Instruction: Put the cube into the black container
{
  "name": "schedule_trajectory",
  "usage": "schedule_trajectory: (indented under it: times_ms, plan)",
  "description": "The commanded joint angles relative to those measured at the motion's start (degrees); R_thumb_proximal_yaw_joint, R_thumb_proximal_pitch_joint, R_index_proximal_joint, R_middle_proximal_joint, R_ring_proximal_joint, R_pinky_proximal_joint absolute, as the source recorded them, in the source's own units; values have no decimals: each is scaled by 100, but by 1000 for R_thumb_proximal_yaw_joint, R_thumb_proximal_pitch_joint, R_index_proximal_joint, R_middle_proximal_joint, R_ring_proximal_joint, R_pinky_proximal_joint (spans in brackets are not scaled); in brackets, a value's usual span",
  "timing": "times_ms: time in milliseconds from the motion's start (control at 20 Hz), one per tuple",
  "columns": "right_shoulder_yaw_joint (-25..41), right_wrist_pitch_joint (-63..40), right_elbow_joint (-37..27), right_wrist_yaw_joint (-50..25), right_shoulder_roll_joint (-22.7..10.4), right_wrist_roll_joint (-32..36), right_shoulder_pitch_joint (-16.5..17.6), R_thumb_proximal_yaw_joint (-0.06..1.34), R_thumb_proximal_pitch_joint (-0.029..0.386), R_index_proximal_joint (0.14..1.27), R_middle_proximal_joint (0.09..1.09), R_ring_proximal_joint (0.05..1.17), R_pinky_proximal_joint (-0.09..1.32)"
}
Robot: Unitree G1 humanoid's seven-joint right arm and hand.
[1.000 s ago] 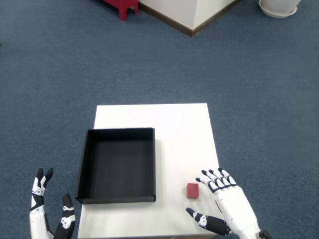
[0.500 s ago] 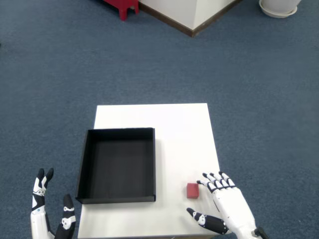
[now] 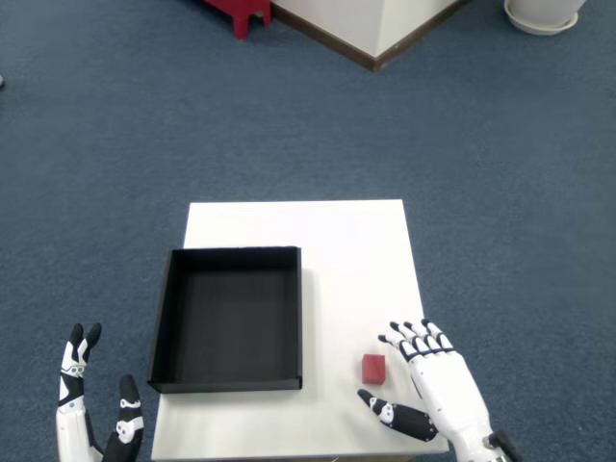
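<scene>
A small red cube (image 3: 373, 368) lies on the white table (image 3: 327, 241), near its front right corner. The black container (image 3: 228, 319), a shallow square tray with nothing in it, sits left of the cube. My right hand (image 3: 428, 390) is just right of the cube, fingers spread and thumb pointing left in front of the cube. It is open and holds nothing; a narrow gap separates fingertips from cube. The left hand (image 3: 91, 419) hangs off the table's front left corner.
Blue carpet surrounds the table. A red object (image 3: 236, 10) and a white wall corner with brown skirting (image 3: 380, 34) stand at the back. A white round base (image 3: 544, 13) is at the top right.
My right hand has shifted slightly down and closer to the cube's side, thumb still pointing left in front of it. The cube and container have not moved.
</scene>
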Motion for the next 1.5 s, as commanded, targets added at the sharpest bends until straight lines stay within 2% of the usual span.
schedule_trajectory:
  times_ms: [50,700,1050,1500]
  plan:
    - [12,-202,0,-476,-137,56,-173,499,-3,366,194,209,-16]
    - [226,-449,78,-946,-32,-174,-407,528,-1,359,190,211,-14]
    - [209,-441,289,-720,11,-156,-345,557,3,375,190,213,-12]
    - [-9,-214,360,-93,-87,37,-221,584,13,390,192,220,-9]
